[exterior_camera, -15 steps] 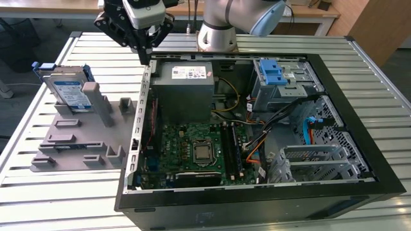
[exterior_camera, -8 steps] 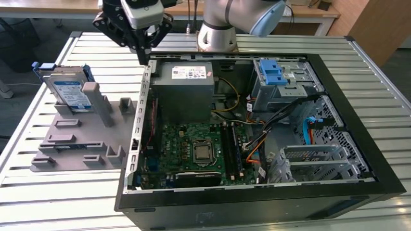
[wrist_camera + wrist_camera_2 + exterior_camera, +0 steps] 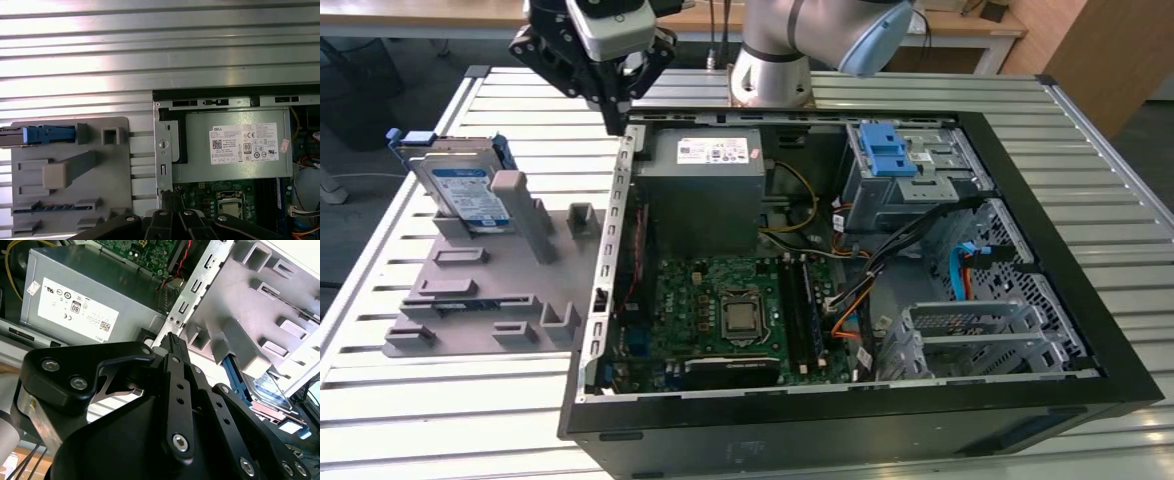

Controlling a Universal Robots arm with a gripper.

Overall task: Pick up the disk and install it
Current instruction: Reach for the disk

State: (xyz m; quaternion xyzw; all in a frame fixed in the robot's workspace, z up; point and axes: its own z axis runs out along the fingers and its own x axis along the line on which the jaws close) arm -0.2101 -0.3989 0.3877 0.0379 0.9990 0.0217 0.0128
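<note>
The disk [image 3: 464,190], a silver drive with a white-and-blue label in a blue bracket, stands upright in a slot at the back of the grey holder [image 3: 480,290], on the exterior view's left. In the first wrist view the disk [image 3: 47,134] shows edge-on, and the second wrist view catches its corner [image 3: 270,390] behind the holder. My gripper [image 3: 616,118] hangs above the back left corner of the open computer case [image 3: 854,425], to the right of the disk and apart from it. Its fingers [image 3: 170,340] meet at the tip with nothing between them.
The case lies open on a slatted metal table [image 3: 440,420]. Inside are a grey power-supply box [image 3: 707,180], a green motherboard [image 3: 734,310], cables, and a drive cage with blue latch tabs [image 3: 887,150]. The arm's base [image 3: 771,75] stands behind the case.
</note>
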